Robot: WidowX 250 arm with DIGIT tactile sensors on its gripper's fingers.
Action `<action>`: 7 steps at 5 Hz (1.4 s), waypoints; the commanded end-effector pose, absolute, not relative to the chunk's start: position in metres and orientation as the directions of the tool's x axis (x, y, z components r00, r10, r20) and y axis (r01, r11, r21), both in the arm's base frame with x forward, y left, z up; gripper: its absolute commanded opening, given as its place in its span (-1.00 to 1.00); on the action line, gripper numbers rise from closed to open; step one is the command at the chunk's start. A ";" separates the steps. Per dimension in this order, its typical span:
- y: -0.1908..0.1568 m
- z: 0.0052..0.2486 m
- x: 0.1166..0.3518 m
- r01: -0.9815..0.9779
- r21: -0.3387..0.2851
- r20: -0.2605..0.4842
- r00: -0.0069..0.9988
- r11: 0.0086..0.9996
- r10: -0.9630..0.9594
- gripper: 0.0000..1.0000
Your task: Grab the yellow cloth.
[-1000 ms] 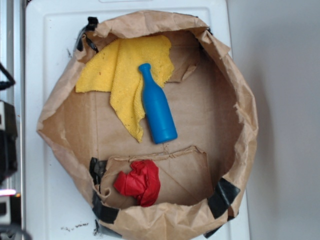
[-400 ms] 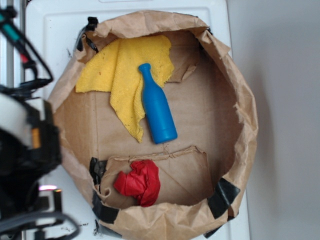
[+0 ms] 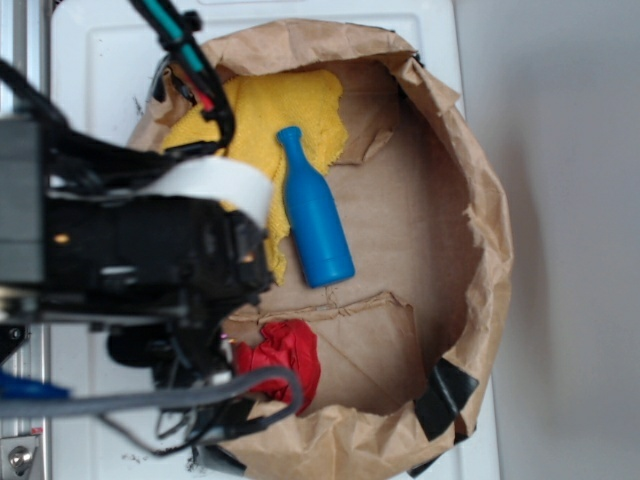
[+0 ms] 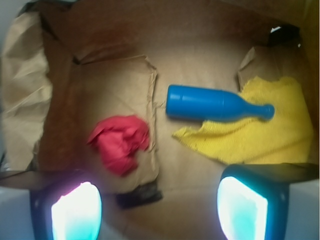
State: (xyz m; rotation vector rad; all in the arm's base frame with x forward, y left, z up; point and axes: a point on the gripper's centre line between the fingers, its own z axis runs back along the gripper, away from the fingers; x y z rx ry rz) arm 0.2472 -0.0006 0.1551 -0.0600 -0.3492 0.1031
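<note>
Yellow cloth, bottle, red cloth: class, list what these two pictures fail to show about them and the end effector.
- Yellow cloth: in the exterior view the arm covers its left and lower parts; in the wrist view a finger hides its near edge.
- Red cloth: exterior view, cables cross its lower left.
- End effector: wrist view, fingertips cut off by the bottom edge; exterior view, hidden under the arm.
- Bottle: it overlaps the yellow cloth; what lies beneath is hidden.

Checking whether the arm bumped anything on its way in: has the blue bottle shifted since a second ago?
No. In the exterior view the blue bottle lies at the same spot and angle on the paper bag's floor, neck on the yellow cloth.
</note>
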 end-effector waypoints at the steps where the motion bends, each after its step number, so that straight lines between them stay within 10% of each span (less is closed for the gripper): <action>1: 0.023 0.137 0.260 0.168 -0.050 0.451 0.883 0.985 -0.128 1.00; 7: 0.075 0.109 0.263 0.240 0.004 0.398 0.890 0.971 -0.222 1.00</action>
